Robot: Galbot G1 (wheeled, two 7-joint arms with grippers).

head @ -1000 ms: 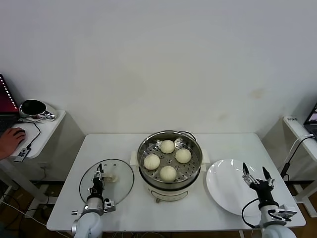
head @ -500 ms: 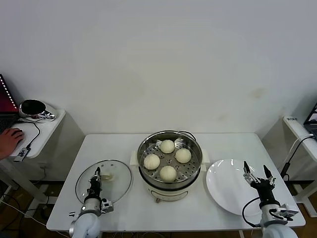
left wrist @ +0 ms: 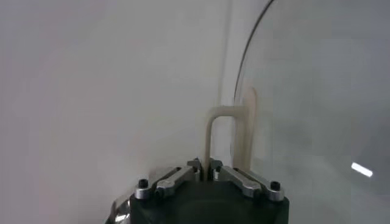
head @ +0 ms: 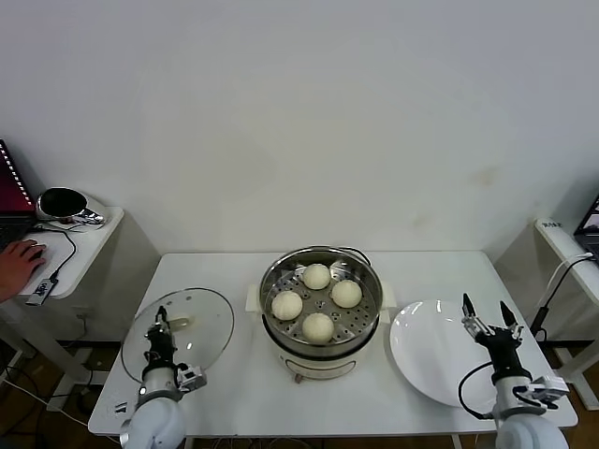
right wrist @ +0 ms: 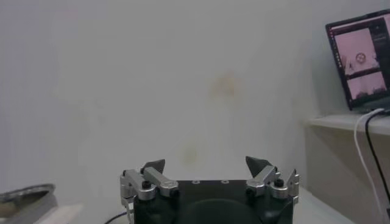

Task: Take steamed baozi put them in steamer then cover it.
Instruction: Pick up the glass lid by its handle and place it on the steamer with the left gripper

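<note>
Your left gripper (head: 158, 329), pinching the cream handle (left wrist: 226, 139) of the round glass lid (head: 180, 330) near the table's (head: 234, 393) left edge, must carry it rightward to the shiny steel steamer (head: 321, 297) at table centre holding four off-white steamed baozi (head: 317, 326); right gripper (head: 491, 324), fingers spread, idles over the flat white plate (head: 430, 351).

Steamer (head: 321, 301): centre of table (head: 225, 271), mouth uncovered, four baozi (head: 317, 326) on its floor, access from above free. Glass lid (head: 178, 327): raised over table's left edge, clamped in left gripper (head: 157, 330). White plate (head: 430, 351): right edge, bare; right gripper (head: 487, 318) above its outer rim, jaws spread
</note>
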